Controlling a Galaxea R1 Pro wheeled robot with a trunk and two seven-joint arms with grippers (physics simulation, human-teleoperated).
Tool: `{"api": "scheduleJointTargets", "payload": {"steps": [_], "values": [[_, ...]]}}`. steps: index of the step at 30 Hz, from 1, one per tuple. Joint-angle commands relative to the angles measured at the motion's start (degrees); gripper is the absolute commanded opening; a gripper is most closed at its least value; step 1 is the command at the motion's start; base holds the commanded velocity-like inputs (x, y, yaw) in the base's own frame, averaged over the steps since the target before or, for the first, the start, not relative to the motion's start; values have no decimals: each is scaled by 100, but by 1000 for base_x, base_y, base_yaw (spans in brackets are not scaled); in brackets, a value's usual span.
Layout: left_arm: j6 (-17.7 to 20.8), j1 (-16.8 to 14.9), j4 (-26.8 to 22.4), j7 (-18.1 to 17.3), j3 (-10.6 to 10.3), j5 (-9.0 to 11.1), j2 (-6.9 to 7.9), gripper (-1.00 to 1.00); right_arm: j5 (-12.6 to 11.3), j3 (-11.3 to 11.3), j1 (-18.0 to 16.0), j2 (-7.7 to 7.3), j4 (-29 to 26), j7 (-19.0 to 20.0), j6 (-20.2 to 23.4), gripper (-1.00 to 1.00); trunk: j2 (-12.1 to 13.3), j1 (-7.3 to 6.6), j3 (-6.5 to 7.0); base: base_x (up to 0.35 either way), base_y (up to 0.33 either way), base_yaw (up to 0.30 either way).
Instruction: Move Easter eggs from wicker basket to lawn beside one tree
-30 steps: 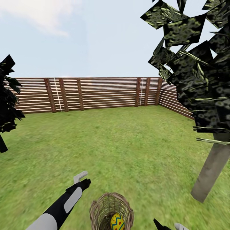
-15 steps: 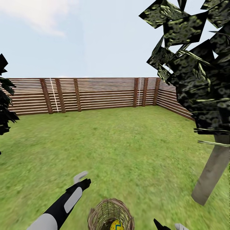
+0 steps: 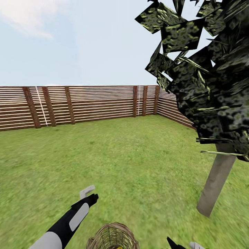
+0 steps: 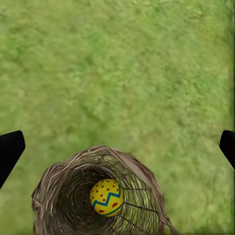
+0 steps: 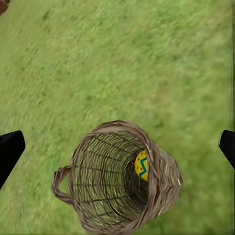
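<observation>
- The wide green lawn with yellowish mottling is stretching to a brown slatted wooden fence; it is looking flat and soft, so an egg set down on it would probably settle rather than roll far.
- The tall tree with a pale grey-beige trunk and blocky black-green foliage is standing to the robot's right, near the basket, and is looking like the handiest tree to lay eggs beside.
- The small round basket of woven brown-tan twigs is sitting on the grass just ahead of the robot, between the two arms. It is likely light and stiff, so it could tip or slide if nudged.
- One yellow egg with blue zigzag and red dots is lying inside the basket; I cannot tell whether others are hiding there. It is probably smooth, hard and slippery, so gripping across its widest middle seems best.
- The left gripper is hanging above the basket, fingers wide apart and holding nothing.
- The right gripper is hovering likewise, fingers spread and empty.
</observation>
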Motion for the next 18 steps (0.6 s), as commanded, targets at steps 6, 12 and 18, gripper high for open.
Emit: {"api": "scheduleJointTargets", "payload": {"steps": [6, 12, 18], "values": [[17, 32, -16, 42, -41, 38, 2, 100, -59, -32, 1, -2, -8, 21, 56, 100, -3, 3, 22, 11, 1, -204], [19, 38, -13, 41, -40, 34, 7, 100, -64, -40, -1, -9, -9, 28, 56, 100, -3, 3, 27, 132, 0, -52], [20, 40, -17, 41, -44, 43, 1, 100, -65, -49, -2, -10, -10, 30, 56, 100, -3, 3, 28, 122, 0, -15]]}}
